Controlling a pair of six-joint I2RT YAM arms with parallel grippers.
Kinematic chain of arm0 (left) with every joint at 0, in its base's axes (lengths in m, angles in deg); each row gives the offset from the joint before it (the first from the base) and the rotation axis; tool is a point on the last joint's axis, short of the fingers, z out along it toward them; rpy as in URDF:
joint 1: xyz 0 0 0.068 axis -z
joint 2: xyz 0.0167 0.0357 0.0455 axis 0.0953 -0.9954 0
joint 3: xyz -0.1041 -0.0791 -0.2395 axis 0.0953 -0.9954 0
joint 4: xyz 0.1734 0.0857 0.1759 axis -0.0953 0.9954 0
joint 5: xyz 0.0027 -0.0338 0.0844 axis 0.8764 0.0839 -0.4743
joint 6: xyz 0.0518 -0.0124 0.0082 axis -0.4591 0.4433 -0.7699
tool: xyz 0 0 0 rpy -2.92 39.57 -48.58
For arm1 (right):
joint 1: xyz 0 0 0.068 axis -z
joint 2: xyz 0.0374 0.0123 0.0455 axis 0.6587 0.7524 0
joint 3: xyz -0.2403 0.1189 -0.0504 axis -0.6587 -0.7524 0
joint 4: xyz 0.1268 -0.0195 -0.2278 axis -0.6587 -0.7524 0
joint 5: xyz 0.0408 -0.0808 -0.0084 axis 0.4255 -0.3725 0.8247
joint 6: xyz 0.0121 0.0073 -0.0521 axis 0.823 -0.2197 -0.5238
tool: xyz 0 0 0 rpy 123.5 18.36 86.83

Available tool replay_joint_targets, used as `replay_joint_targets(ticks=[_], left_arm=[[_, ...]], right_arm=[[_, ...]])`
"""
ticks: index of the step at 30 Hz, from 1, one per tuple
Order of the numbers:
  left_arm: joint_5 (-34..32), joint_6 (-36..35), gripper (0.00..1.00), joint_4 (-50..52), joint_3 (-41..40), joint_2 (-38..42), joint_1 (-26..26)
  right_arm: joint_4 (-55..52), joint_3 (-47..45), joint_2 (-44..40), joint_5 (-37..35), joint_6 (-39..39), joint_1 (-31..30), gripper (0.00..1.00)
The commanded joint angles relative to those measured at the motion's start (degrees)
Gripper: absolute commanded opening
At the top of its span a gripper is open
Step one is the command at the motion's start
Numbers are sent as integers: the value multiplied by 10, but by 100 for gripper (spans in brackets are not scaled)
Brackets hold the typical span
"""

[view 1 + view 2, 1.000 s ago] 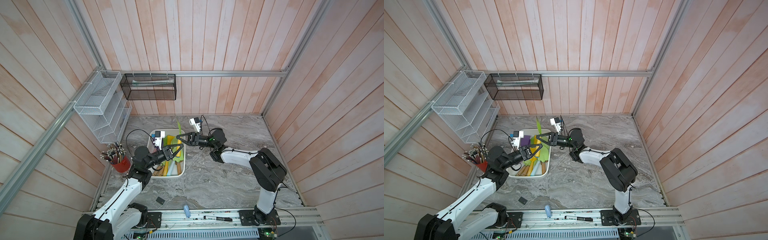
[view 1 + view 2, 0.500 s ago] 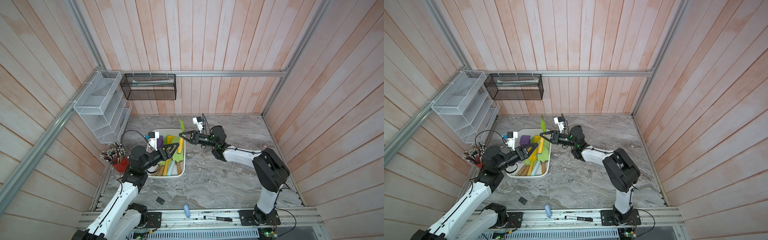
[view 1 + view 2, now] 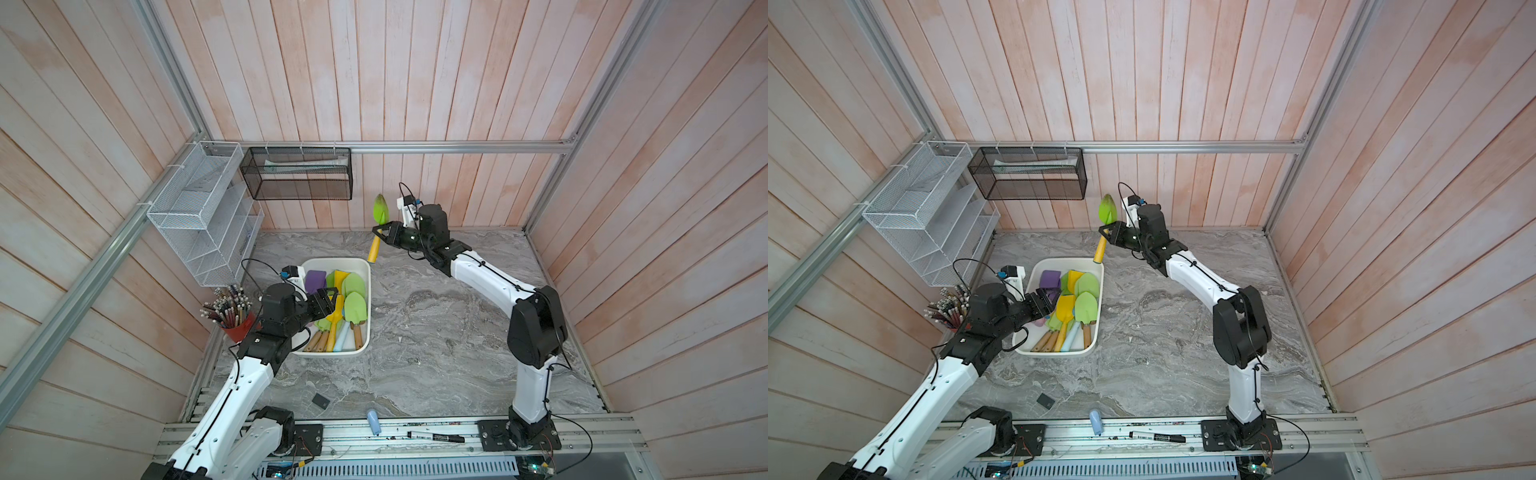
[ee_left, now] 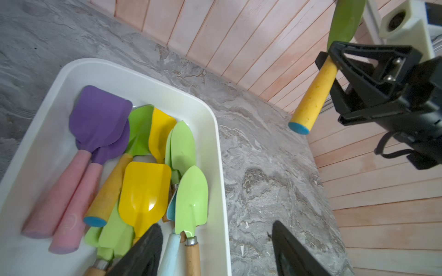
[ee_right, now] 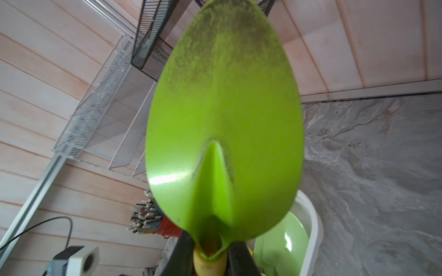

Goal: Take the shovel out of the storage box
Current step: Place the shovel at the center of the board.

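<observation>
**Q:** State of the right claw (image 3: 381, 232)?
**A:** Closed on the shovel (image 3: 374, 250). It grips the neck, where the green blade meets the yellow handle. The blade points up and the handle end hangs down.

**Q:** Location of the shovel?
**A:** In the air, outside the box (image 3: 335, 260). It is above the bench (image 3: 436, 332), by the box's far corner and near the back wall.

**Q:** Left claw (image 3: 329, 296)?
**A:** Open, holding nothing. It sits over the box's left side, above the other shovels (image 4: 143, 191), which are purple, yellow and green.

**Q:** Surroundings?
**A:** A black mesh basket (image 3: 297, 174) hangs on the back wall, beside the blade and apart from it. A white wire rack (image 3: 199, 216) hangs on the left wall. A red cup (image 3: 239, 329) of pencils (image 3: 226, 305) stands just beside the box. A marker (image 3: 434, 437) lies on the front rail.

**Q:** Legible writing?
**A:** An embossed mark on a pink handle (image 4: 69, 219) is too blurred to read.
</observation>
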Motion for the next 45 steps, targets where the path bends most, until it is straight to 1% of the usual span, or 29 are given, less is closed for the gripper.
replay_joint_targets(ticks=[1, 5, 8, 10, 12, 14, 21, 24, 28, 37, 45], left_arm=[[-53, -28, 73, 31, 8, 0, 3], [-63, -33, 73, 38, -1, 2, 6], [-61, -32, 73, 38, -10, 10, 11], [-65, -35, 73, 43, -15, 18, 13], [-68, -35, 73, 47, -21, 25, 13], [-65, -35, 73, 48, -27, 31, 15], [-51, -32, 73, 34, -60, 44, 18], [-44, -36, 73, 25, -75, 49, 17], [-34, -42, 73, 27, -80, 51, 18], [-27, -35, 73, 21, -94, 60, 18], [-16, -32, 73, 6, -102, 43, 18]], right_arm=[[-165, 84, 71, -82, -80, 2, 0], [-245, 215, 162, -131, -107, 4, 0], [-290, 300, 223, -145, -114, 8, 0], [-320, 358, 263, -166, -122, 9, 0], [-344, 402, 295, -179, -125, 11, 0], [-357, 432, 322, -175, -121, 15, 0], [-338, 426, 348, -154, -112, 10, 0], [-324, 424, 355, -156, -111, 5, 0], [-317, 424, 382, -158, -103, 5, 0], [-305, 417, 405, -159, -103, 3, 0], [-293, 415, 424, -163, -94, 11, 0]])
